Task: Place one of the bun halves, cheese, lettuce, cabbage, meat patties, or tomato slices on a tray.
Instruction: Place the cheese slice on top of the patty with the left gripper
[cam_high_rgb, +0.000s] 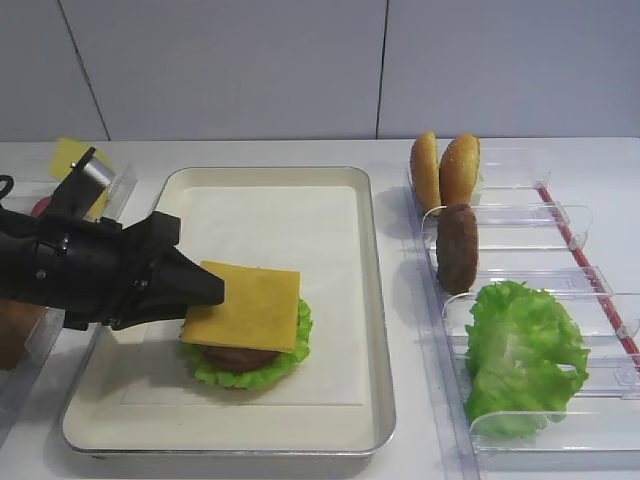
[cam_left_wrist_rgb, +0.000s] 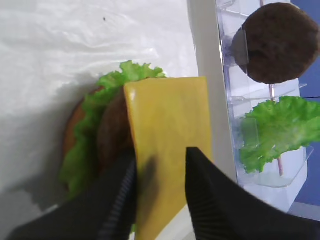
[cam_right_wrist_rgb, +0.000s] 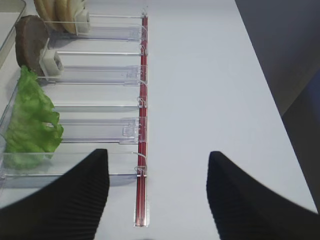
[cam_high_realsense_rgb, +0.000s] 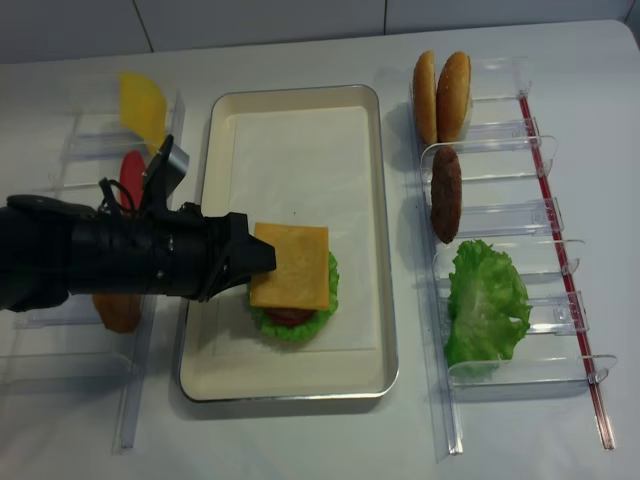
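Note:
On the paper-lined tray (cam_high_rgb: 270, 215) sits a stack: lettuce (cam_high_rgb: 213, 373), a meat patty (cam_high_rgb: 240, 358) and, on top, the orange cheese (cam_high_rgb: 245, 305) lying flat. My left gripper (cam_high_rgb: 215, 290) is at the cheese's left edge. In the left wrist view its jaws (cam_left_wrist_rgb: 161, 152) stand apart on either side of the cheese (cam_left_wrist_rgb: 167, 110), open and not pinching it. My right gripper (cam_right_wrist_rgb: 157, 152) hangs open over bare table beside the racks, holding nothing.
Clear racks on the right hold two bun halves (cam_high_rgb: 445, 170), a meat patty (cam_high_rgb: 457, 247) and a lettuce leaf (cam_high_rgb: 520, 350). Left racks hold a pale yellow slice (cam_high_realsense_rgb: 142, 105), a red tomato slice (cam_high_realsense_rgb: 130, 178) and a brown piece (cam_high_realsense_rgb: 118, 312) partly hidden by my arm.

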